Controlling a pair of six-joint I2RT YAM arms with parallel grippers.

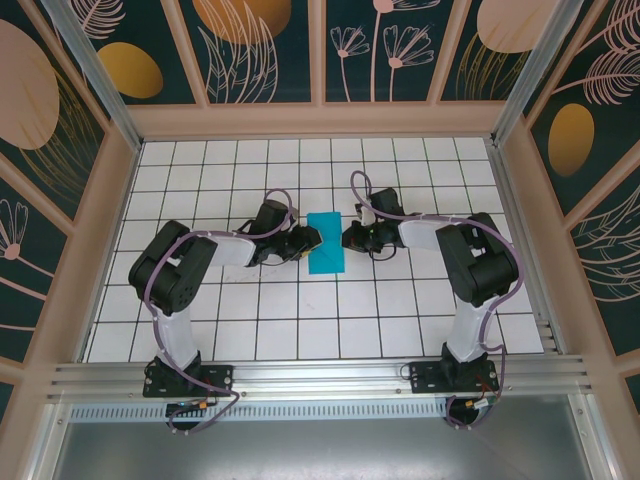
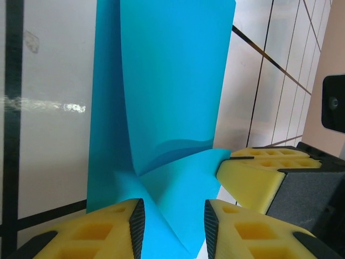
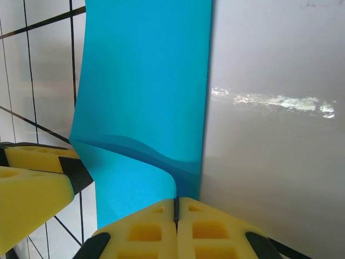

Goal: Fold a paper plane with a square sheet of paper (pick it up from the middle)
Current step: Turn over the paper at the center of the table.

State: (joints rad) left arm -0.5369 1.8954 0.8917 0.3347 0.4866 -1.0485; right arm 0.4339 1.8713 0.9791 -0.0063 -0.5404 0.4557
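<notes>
Item: tiled table [image 1: 300, 320], near side of the square sheet of paper [image 1: 327, 252]. Bare tiles run from the sheet back to the arm bases, so there is open room here. Item: the sheet itself, teal, lying mid-table as a narrow upright rectangle, apparently doubled over. Its long edges are straight, and the middle between the grippers is lifted off the tiles into a curled ridge. Item: left gripper [image 1: 309, 240], touching the sheet's left edge. Its jaws are parted, straddling the raised ridge without clamping it [image 2: 173, 229]. Item: right gripper [image 1: 347, 238], at the sheet's right edge. Its fingers are clenched together with the curled edge drawn up into the seam [image 3: 176, 216], which looks like a pinch on the sheet. Risks, as judged:
- The two fingertips crowd the middle of the sheet from opposite edges, and a small inward move could knock them together or crumple the ridge.
- A pull from the right pinch alone could drag the whole sheet sideways and skew the crease.
- If the left jaws close off-line, they would set a crooked fold.

Item: far side of the sheet. Several rows of bare tile reach the back wall [image 1: 310, 120], giving ample clearance. To either side of the sheet, the arms' elbows take up most of the space.
</notes>
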